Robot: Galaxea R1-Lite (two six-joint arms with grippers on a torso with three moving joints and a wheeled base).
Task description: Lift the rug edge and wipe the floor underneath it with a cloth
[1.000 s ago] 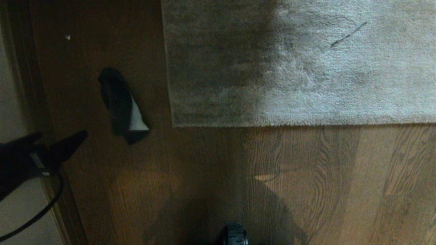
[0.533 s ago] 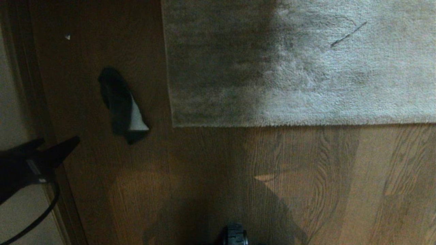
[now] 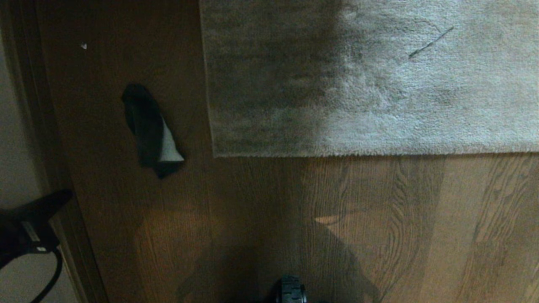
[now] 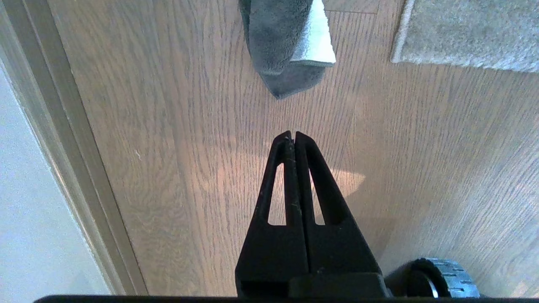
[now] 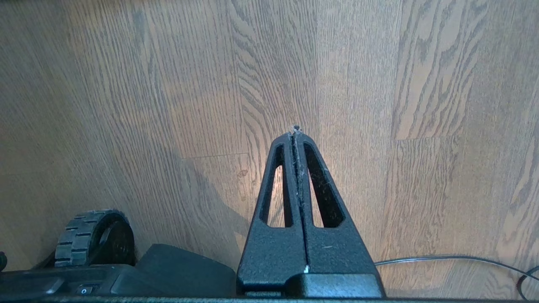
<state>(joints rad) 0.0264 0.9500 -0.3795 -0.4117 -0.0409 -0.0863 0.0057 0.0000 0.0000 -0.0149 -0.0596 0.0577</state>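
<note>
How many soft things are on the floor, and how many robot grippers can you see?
Soft things: 2, the cloth and the rug
Grippers: 2, the left gripper and the right gripper, both shut and empty
Total: 4

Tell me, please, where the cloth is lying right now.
In the head view the cloth lies on the floor, left of the rug edge and apart from it.
</note>
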